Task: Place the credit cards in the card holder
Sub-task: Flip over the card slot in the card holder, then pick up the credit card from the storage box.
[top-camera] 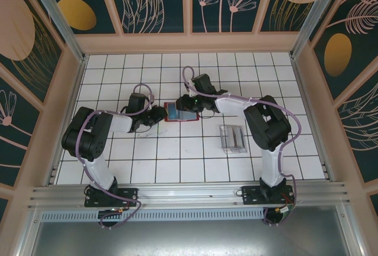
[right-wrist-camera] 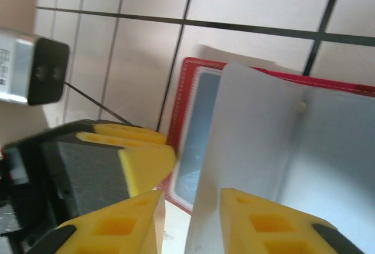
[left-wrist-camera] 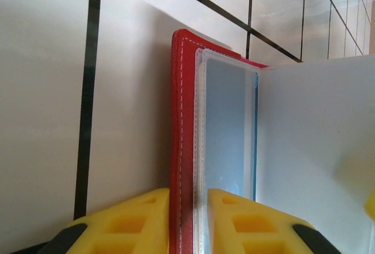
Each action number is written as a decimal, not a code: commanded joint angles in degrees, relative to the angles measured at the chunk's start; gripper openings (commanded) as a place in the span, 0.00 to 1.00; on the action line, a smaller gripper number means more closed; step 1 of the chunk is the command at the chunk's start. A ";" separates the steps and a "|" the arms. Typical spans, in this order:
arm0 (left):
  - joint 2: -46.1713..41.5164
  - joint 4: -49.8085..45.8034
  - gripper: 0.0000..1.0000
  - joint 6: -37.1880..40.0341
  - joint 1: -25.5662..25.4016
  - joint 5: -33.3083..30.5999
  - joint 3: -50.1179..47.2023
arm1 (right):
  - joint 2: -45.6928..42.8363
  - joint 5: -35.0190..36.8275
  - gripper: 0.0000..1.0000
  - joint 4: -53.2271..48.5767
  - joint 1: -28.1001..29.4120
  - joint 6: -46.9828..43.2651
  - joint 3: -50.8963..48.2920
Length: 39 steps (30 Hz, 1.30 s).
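The red card holder (top-camera: 179,119) lies open on the white tiles between the two arms. My left gripper (left-wrist-camera: 188,219) (top-camera: 160,116) is shut on the card holder (left-wrist-camera: 183,119), its yellow fingers clamping the red cover and the clear inner sleeve. A pale grey-blue sleeve page (right-wrist-camera: 252,148) (left-wrist-camera: 316,148) stands tilted over the holder's grey-blue inside (right-wrist-camera: 199,125). My right gripper (right-wrist-camera: 192,195) (top-camera: 188,103) straddles this page: it rests against the right-hand finger, and a gap of floor shows beside the other. The left gripper's fingers (right-wrist-camera: 146,157) show at the holder's edge.
A clear acrylic slotted tray (top-camera: 231,138) sits on the tiles to the right of the holder, near the right arm's elbow. Wooden walls (top-camera: 71,90) fence the tiled floor on three sides. Open tiles lie in front of both grippers.
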 commanded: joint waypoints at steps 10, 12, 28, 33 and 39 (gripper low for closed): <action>1.71 0.57 0.25 -0.05 -0.10 1.69 1.02 | 1.76 -5.30 0.27 6.02 -1.53 2.76 -2.20; 1.86 0.71 0.25 -0.12 -0.10 1.94 1.04 | 1.77 -5.09 0.36 5.95 -1.39 2.55 -2.28; -1.08 -0.61 0.26 0.55 0.52 1.47 0.80 | -12.19 13.80 0.46 -8.08 0.27 -3.47 -5.72; -2.16 -3.04 0.36 1.91 0.60 -0.40 1.12 | -22.46 23.07 0.48 -21.58 -0.08 -4.63 -9.57; -5.94 -9.46 0.46 5.17 0.57 -4.93 2.69 | -33.15 33.49 0.55 -36.98 2.44 -0.66 -13.39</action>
